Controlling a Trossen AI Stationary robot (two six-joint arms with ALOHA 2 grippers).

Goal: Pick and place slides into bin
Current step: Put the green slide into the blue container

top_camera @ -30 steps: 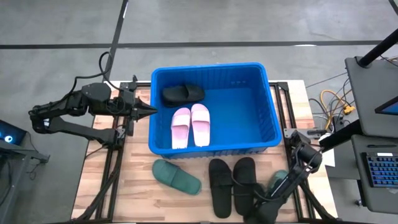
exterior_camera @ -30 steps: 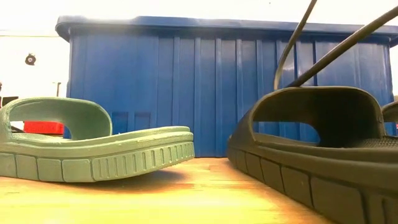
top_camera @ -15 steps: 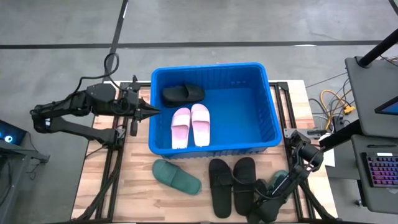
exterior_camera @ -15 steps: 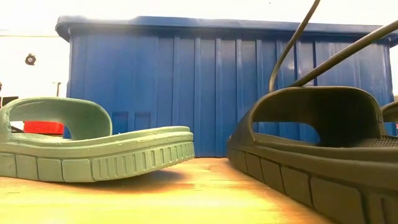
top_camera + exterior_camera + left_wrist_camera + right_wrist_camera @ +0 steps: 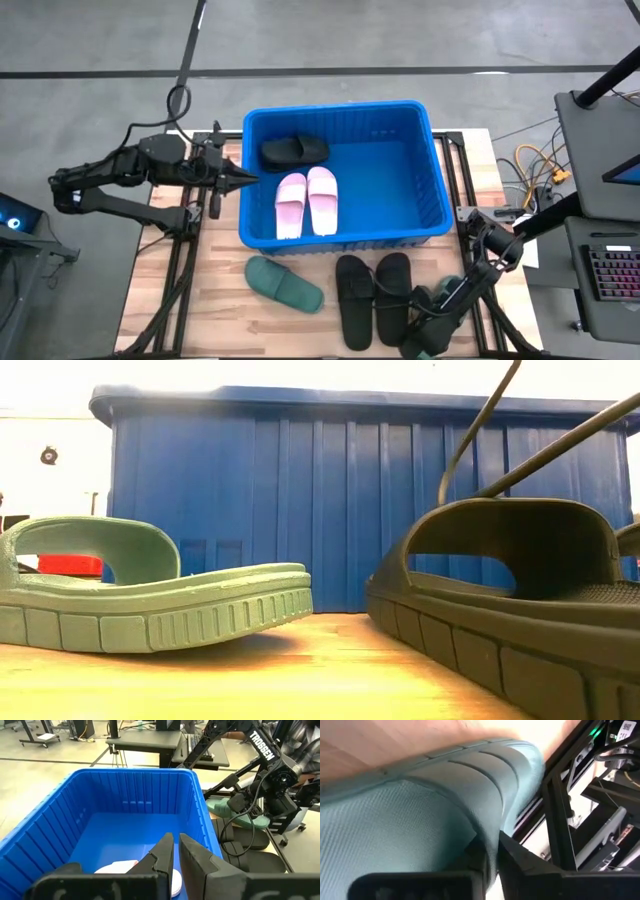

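Observation:
The blue bin [image 5: 430,170] stands mid-table and holds a pale pink pair [image 5: 307,202] and one black slide [image 5: 293,151]. On the wood in front of the bin lie a dark green slide [image 5: 285,284] and two black slides [image 5: 372,298], all on their soles. The green slide [image 5: 150,600] and one black slide [image 5: 520,600] also show in the low view. My right gripper [image 5: 492,854], low at the near right corner [image 5: 425,322], is shut on a second green slide [image 5: 449,288]. My left gripper [image 5: 245,178] is shut and empty, above the bin's left rim. My right gripper pinches the green slide's strap between its two fingers. The slide's textured footbed [image 5: 395,825] fills the right wrist view. I cannot tell whether the slide is clear of the table.
The bin's right half [image 5: 395,185] is bare floor. The table's metal frame rails [image 5: 560,820] run close beside the held slide. A desk with a keyboard [image 5: 610,280] and cables [image 5: 535,170] stand off the table's right edge.
My right arm has shifted a little toward the bin, over the green slide at the right.

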